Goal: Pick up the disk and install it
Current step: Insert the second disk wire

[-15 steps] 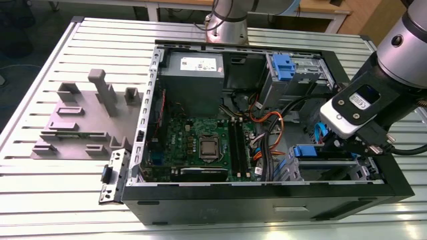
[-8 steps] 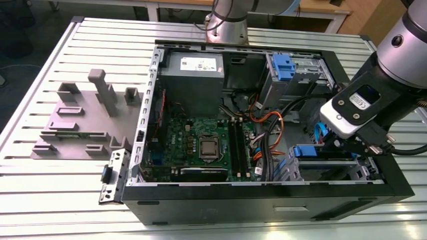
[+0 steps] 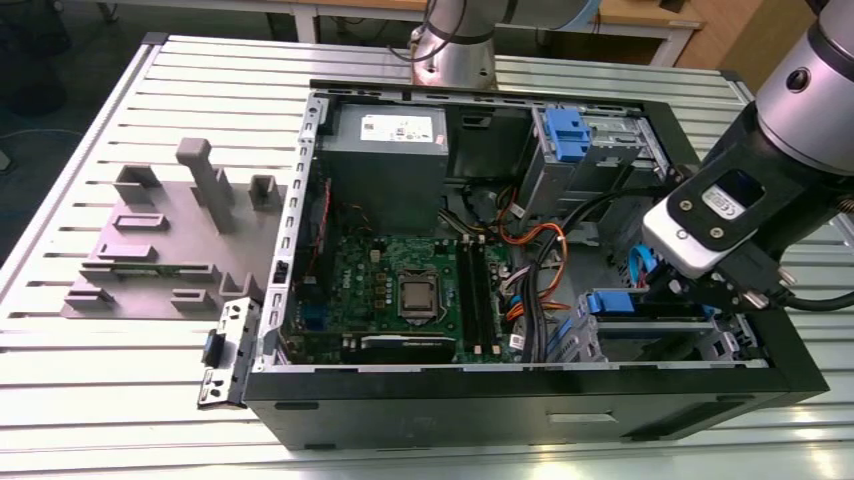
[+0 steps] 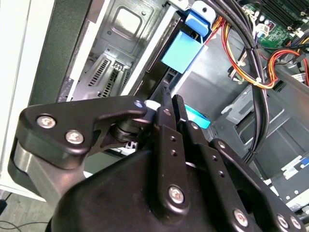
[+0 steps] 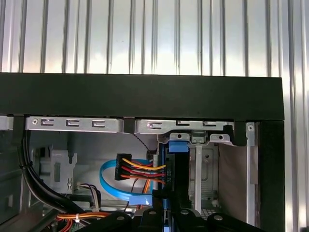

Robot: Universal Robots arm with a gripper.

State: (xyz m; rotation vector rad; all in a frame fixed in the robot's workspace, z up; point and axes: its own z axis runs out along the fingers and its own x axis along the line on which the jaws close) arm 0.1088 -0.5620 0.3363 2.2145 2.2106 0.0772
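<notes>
Well, left to right in exterior view: grey fixture plate [image 3: 167, 240] on slatted table [image 3: 80, 400], open computer case [image 3: 534, 400] centre frame, green motherboard [image 3: 400, 290] inside. Arm [image 3: 787, 150] enters from upper right, claw [image 3: 747, 295] down in lower-right drive bay. Disk [image 3: 641, 310] sits there, blue rail showing. In second wrist view, fingers [image 4: 169, 116] close together, pinching disk [image 4: 181, 50] edge.

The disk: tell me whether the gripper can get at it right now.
Very likely yes: in the first wrist view the gripper already seems closed on the disk, and the cables lie beside it, not between.
</notes>
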